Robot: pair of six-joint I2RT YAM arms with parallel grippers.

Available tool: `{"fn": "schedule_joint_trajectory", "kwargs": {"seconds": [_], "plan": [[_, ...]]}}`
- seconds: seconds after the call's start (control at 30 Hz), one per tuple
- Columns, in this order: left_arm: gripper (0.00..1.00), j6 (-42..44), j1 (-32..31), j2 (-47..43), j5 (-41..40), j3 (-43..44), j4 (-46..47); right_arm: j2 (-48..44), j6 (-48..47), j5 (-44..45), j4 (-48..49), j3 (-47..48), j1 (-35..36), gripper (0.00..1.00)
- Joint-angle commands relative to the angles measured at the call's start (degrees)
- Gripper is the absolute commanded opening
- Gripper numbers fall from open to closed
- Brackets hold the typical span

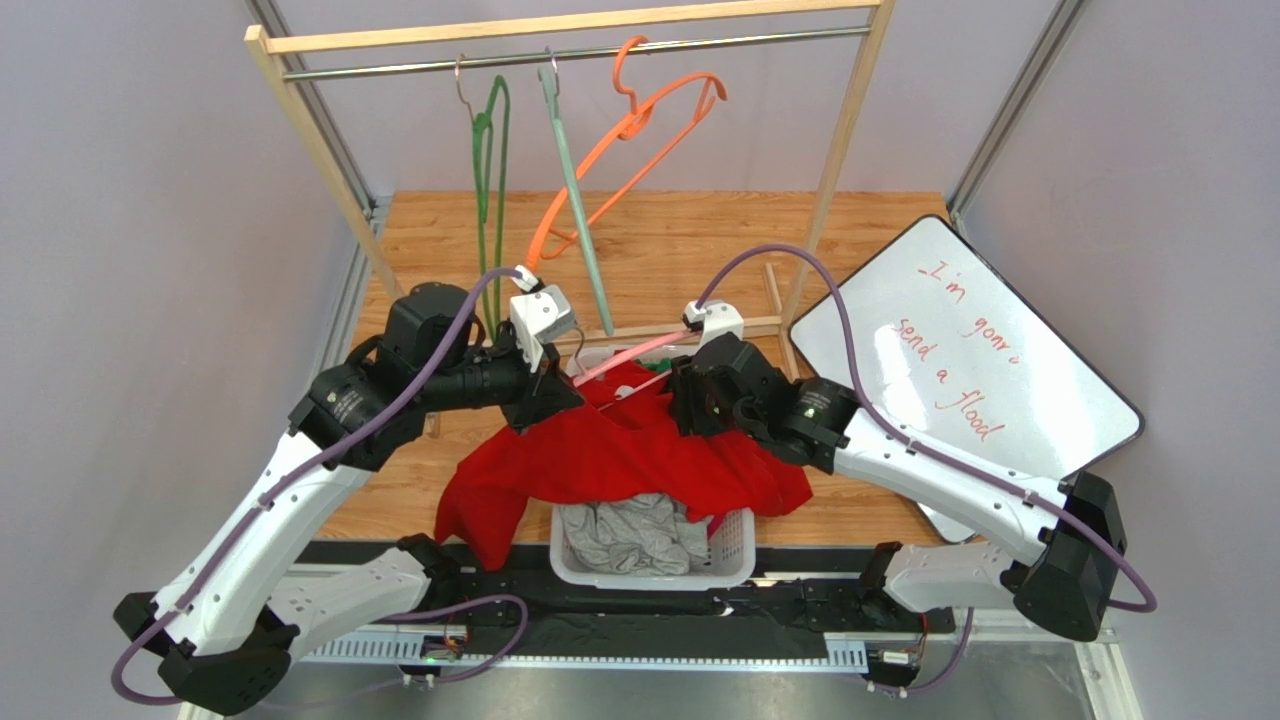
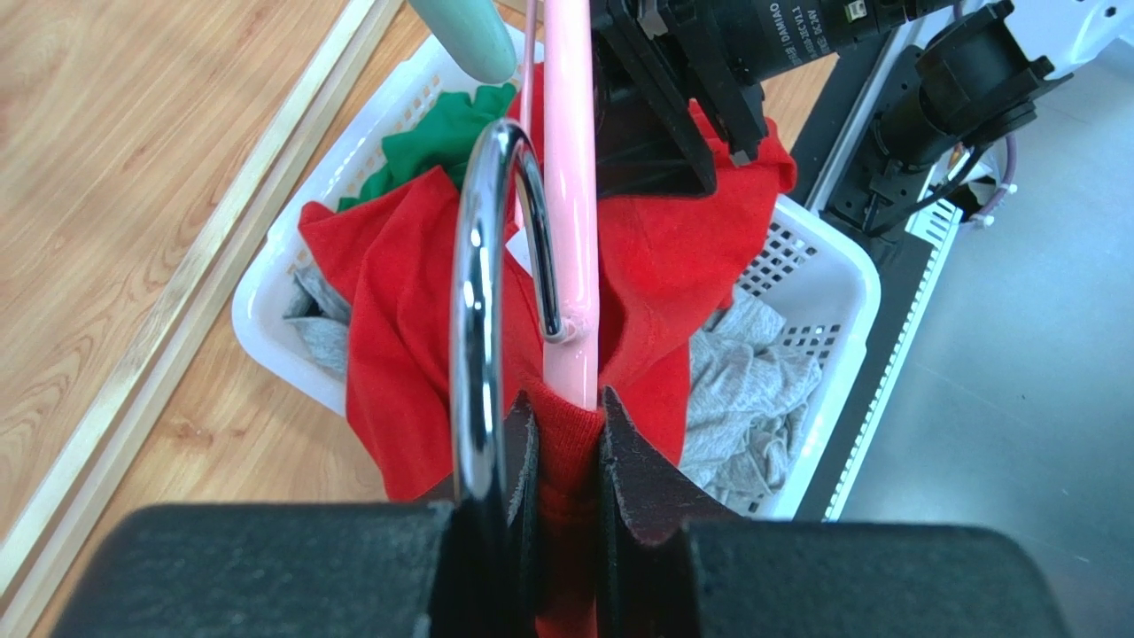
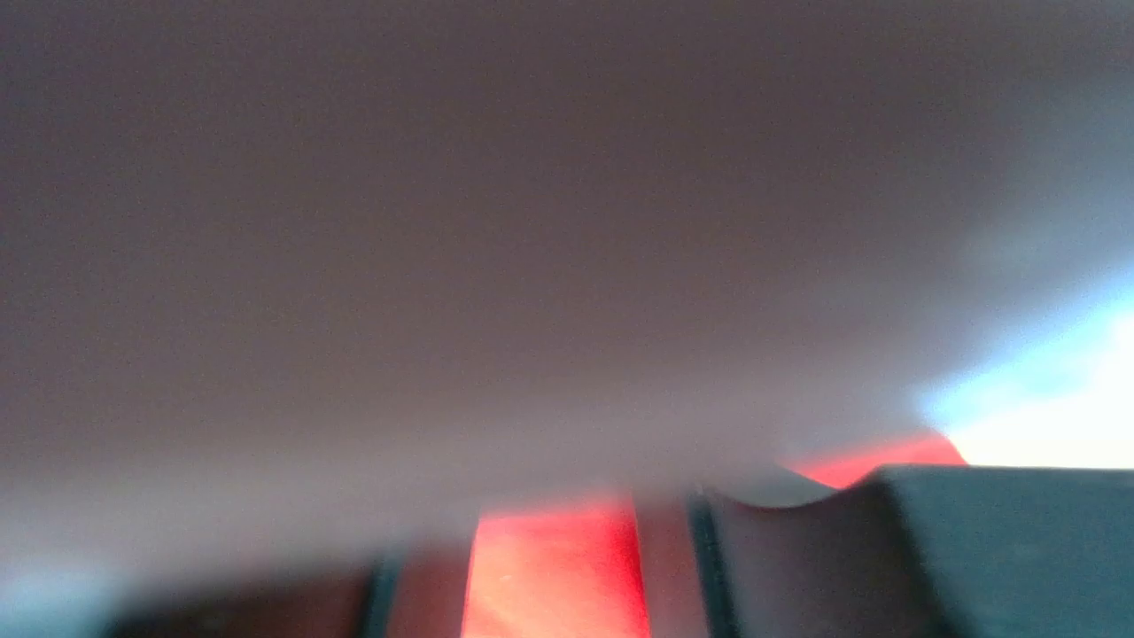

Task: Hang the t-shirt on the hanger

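the t-shirt (image 1: 601, 450) hangs bunched in the air between the two arms. its lower folds drape over the rim of the white basket (image 1: 736, 558), and one part trails down on the left. the hanger (image 1: 628, 357) lies roughly level along the top of the cloth, running from one gripper to the other. the left gripper (image 1: 559, 393) is pinched tight on a fold of red cloth right at the hanger's neck.

by my judgement the task is partway done. hanger and shirt are brought together at the neck, but the cloth is gathered in a lump and only one shoulder looks seated on an arm of the hanger. spreading and settling the shirt is what is left.

the left wrist view shows what the top view hides. the metal hook (image 2: 477, 293) curves up just beside one finger and the pink bar runs off between red folds. a green garment (image 2: 446, 140) lies in the basket next to the grey garment (image 2: 746, 386).

the right gripper (image 1: 684, 393) sits at the bar's far end against the cloth. its own view is a blur, with a red strip between dark fingers. it may be holding cloth, but i cannot tell whether it is spread or pinching.
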Motion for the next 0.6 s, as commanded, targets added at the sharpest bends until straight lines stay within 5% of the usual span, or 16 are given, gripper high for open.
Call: {"fn": "schedule_joint_trajectory", "kwargs": {"seconds": [0.0,0.13,0.43,0.57], "plan": [[0.00,-0.3,-0.1,-2.0,-1.1,3.2,3.6,-0.7,-2.3,1.9,-4.8,-1.3,-0.8,0.33],[0.00,-0.4,-0.1,-2.7,-1.5,3.1,3.3,-1.3,-3.0,1.1,-6.3,-3.9,-3.9,0.22],[0.00,0.0,-0.1,-2.8,0.1,3.1,2.9,-4.7,-4.6,-8.1,-3.5,-6.4,-5.4,0.28],[0.00,0.0,-0.2,-2.4,0.3,3.5,3.2,-4.8,-5.2,-9.7,-2.9,-8.0,-6.9,0.20]]}}
